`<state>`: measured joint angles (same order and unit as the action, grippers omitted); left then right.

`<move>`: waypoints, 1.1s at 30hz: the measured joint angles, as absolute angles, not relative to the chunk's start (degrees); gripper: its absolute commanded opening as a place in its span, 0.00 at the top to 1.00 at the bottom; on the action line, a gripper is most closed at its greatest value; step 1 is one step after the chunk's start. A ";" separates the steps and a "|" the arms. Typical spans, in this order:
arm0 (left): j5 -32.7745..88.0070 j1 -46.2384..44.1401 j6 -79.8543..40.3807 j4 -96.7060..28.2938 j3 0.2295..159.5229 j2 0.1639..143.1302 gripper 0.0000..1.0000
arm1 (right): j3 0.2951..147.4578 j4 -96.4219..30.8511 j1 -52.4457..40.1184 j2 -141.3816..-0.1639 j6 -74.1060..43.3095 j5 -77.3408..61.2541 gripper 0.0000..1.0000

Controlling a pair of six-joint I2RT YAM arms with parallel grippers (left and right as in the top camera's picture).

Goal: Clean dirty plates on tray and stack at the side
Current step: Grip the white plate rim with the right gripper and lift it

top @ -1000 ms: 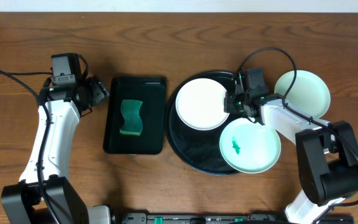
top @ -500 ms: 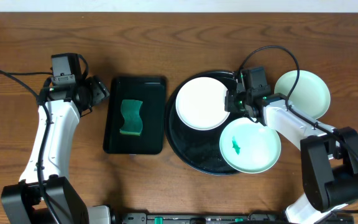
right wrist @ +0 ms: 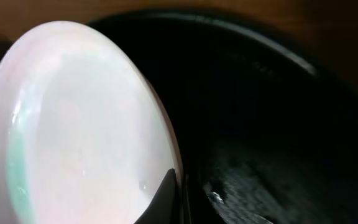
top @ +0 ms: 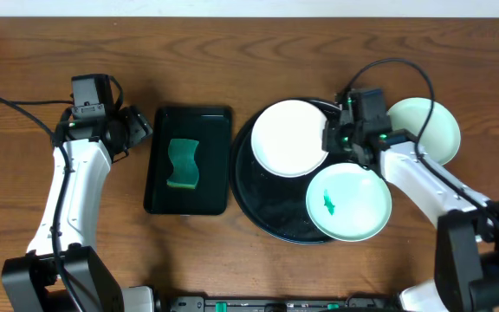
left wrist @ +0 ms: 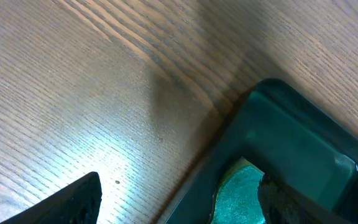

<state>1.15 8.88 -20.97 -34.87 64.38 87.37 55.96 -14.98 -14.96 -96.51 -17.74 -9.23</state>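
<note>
The round black tray [top: 271, 212] holds two plates. A clean white plate [top: 288, 149] is at its back, and my right gripper [top: 329, 143] is shut on this plate's right edge. In the right wrist view the plate [right wrist: 73, 124] is tilted above the tray [right wrist: 260, 124], with one finger [right wrist: 166, 199] on its rim. A pale-mint plate with a green smear [top: 353, 217] lies at the tray's front right. A third, clean mint plate [top: 423, 128] lies on the table to the right of the tray. My left gripper [top: 141, 128] is open and empty.
A rectangular black tray [top: 158, 195] with a green sponge [top: 182, 165] stands left of the round tray. In the left wrist view my open left gripper [left wrist: 179, 205] hovers just left of that tray, with the sponge [left wrist: 238, 193] beyond the fingertips.
My right gripper has risen a little with the white plate in it. The left arm has not moved.
</note>
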 measured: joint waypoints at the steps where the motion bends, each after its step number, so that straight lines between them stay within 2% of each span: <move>1: 1.15 8.88 -20.97 -34.89 64.38 87.37 0.19 | 55.96 -15.42 -14.59 -95.79 -17.72 -9.19 0.99; 27: 1.15 8.88 -20.97 -34.89 64.38 87.37 0.19 | 55.92 -16.27 -14.46 -94.41 -17.80 -8.99 0.99; 33: 1.15 8.88 -20.97 -34.89 64.38 87.37 0.19 | 58.92 -21.47 -14.46 -94.41 -18.70 -8.99 0.99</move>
<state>1.15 8.88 -20.97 -34.89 64.38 87.37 58.92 -21.47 -14.46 -94.41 -18.70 -8.99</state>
